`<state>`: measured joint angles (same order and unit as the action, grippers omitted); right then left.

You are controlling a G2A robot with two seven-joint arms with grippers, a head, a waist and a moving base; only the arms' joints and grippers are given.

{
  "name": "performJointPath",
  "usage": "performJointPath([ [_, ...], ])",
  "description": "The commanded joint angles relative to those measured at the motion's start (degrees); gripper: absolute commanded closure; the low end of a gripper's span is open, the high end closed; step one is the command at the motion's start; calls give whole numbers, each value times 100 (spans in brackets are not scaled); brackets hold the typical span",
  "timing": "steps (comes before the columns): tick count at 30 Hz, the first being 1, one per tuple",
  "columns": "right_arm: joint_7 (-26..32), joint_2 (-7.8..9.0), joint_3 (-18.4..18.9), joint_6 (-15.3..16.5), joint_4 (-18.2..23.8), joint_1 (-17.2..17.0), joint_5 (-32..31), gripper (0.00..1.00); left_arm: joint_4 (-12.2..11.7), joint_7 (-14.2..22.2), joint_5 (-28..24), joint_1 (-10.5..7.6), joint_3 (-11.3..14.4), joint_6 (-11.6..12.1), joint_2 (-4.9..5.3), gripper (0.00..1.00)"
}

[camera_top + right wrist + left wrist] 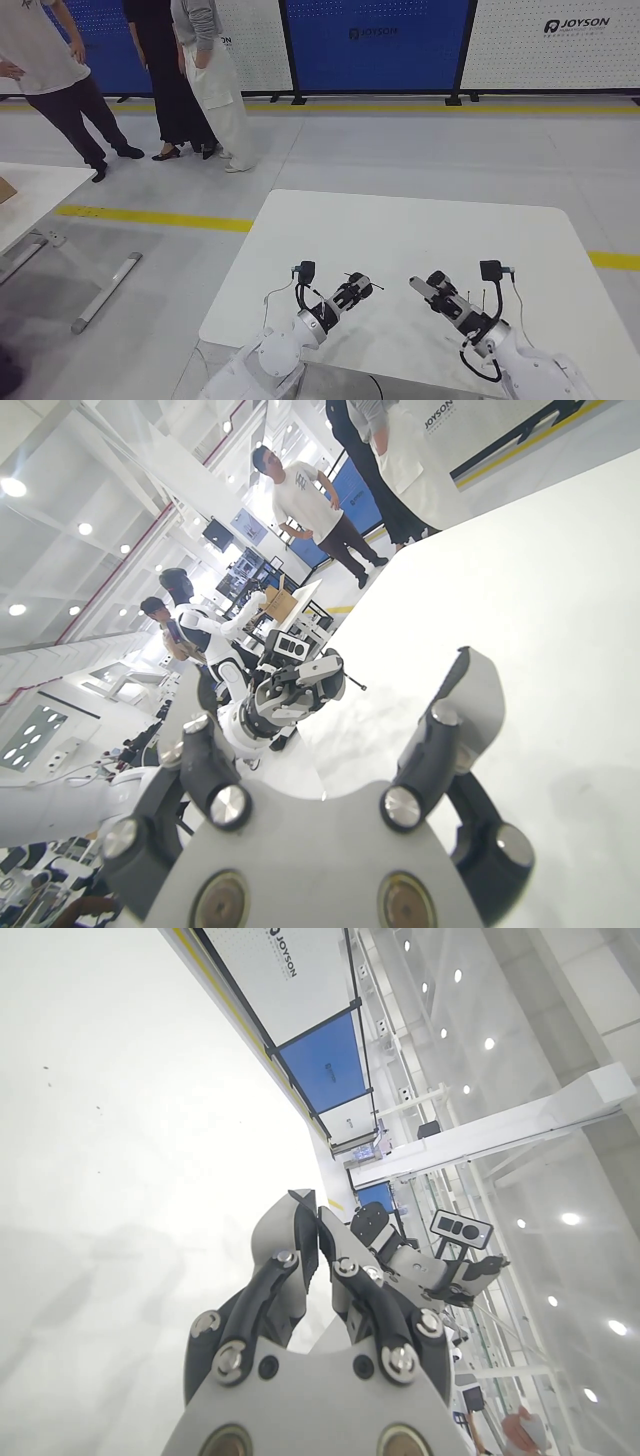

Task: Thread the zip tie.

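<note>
Left claw [317, 1214] clamped on thin black zip tie [360, 686]; right claw [428, 283] spread wide above smooth white table [420, 230].

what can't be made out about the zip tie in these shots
right wrist view: zip tie sticks out of the left gripper, too small to tell head from tail.
left wrist view: the shut fingers hide nearly all of it.
top view: just a thin line; no slot can be made out.
</note>
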<state>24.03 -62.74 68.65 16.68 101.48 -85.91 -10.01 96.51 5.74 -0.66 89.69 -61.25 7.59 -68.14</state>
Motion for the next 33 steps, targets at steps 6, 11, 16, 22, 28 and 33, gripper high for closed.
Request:
performJointPath([
  [6, 828, 155, 1021, -677, 493, -418, 771, 0, 0, 0, 0, 0, 0, 0, 0, 100],
  [11, 1083, 242, 1596, -1164, 797, -704, 581, 0, 0, 0, 0, 0, 0, 0, 0, 100],
  [16, 1083, 242, 1596, -1164, 797, -704, 581, 0, 0, 0, 0, 0, 0, 0, 0, 100],
  [22, 1083, 242, 1596, -1164, 797, -704, 581, 0, -31, 251, -549, -46, -39, 77, -12, 100],
  [28, 1083, 242, 1596, -1164, 797, -704, 581, 0, 324, 642, -1539, 158, -557, 692, 45, 100],
  [33, 1083, 242, 1596, -1164, 797, -704, 581, 0, 1069, 921, -1821, 638, -995, 1135, 128, 100],
])
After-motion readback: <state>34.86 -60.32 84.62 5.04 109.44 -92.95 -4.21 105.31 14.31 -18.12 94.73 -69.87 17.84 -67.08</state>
